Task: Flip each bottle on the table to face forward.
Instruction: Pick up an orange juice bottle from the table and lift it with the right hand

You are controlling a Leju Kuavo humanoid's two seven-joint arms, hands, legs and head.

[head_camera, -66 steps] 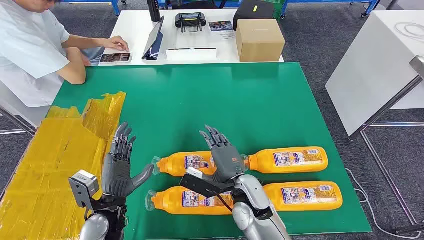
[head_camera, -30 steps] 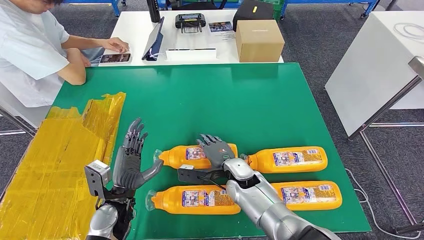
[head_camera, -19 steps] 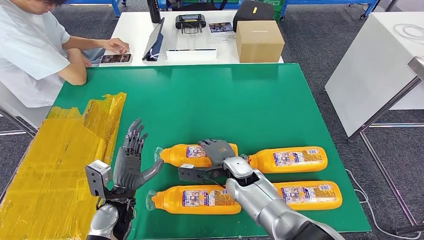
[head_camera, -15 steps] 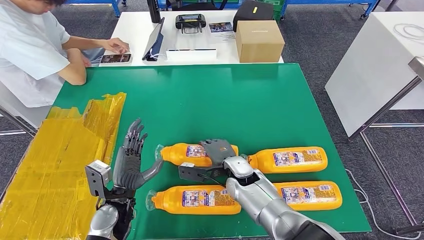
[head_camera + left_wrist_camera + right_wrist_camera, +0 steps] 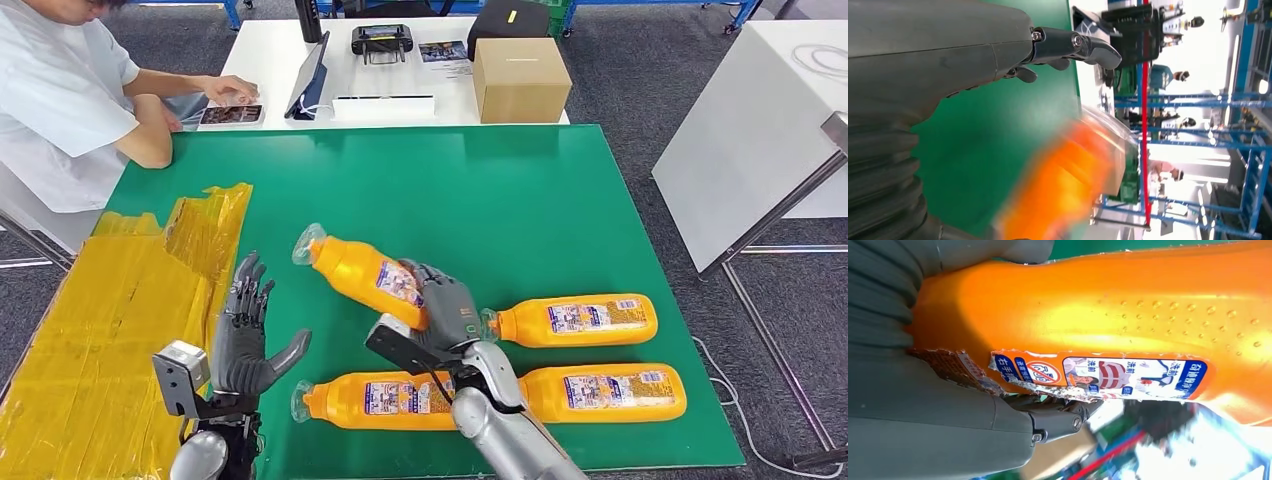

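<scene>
Turning the lifted bottle (image 5: 368, 273) well calls for a firm hold at its base while the wrist rolls, so the label comes round before it goes down in the gap among the three bottles lying on the green table (image 5: 520, 200). The right hand (image 5: 447, 312) grasps it near the bottom, cap end tilted up and away. The left hand (image 5: 243, 335) hovers beside, released, fingers spread. The right wrist view shows the torn label (also visible in the head view); the left wrist view gives probably the same bottle, as an orange blur.
</scene>
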